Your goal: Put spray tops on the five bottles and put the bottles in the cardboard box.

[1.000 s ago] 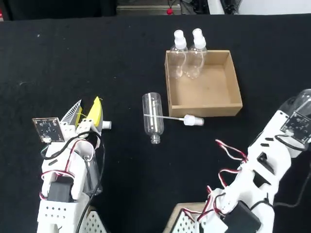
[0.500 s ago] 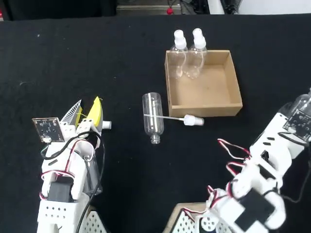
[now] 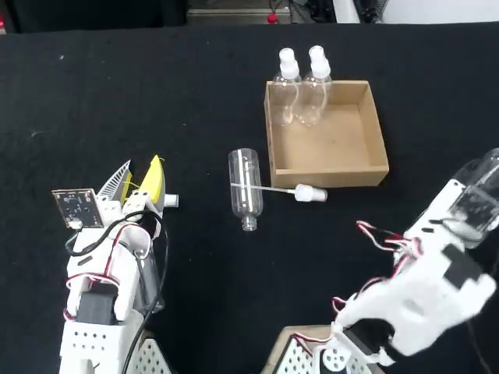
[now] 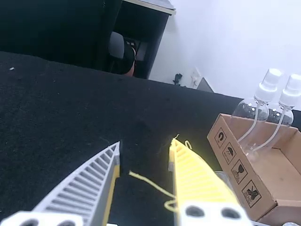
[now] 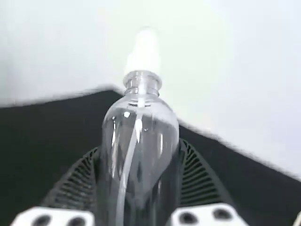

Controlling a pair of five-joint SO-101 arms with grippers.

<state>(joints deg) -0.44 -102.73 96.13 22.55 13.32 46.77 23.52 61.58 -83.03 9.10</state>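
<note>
Two topped bottles (image 3: 286, 93) sit in the cardboard box (image 3: 327, 178). The right claw (image 5: 138, 155) squeezes a third topped bottle (image 5: 141, 108), well apart from the box. The left claw (image 4: 146, 142) gapes empty — a bare bottle (image 3: 245, 187) and a loose spray top (image 3: 310, 193) lie off to its right.

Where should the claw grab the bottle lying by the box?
Grab the lying bottle by its wide body, nearer the neck, coming straight down and pinching across it. It lies flat with both sides free, and the thin tube of the spray top crosses its middle.

A black table (image 3: 117, 93) (its surface fuzzy) stands before a white wall (image 4: 235, 37).
</note>
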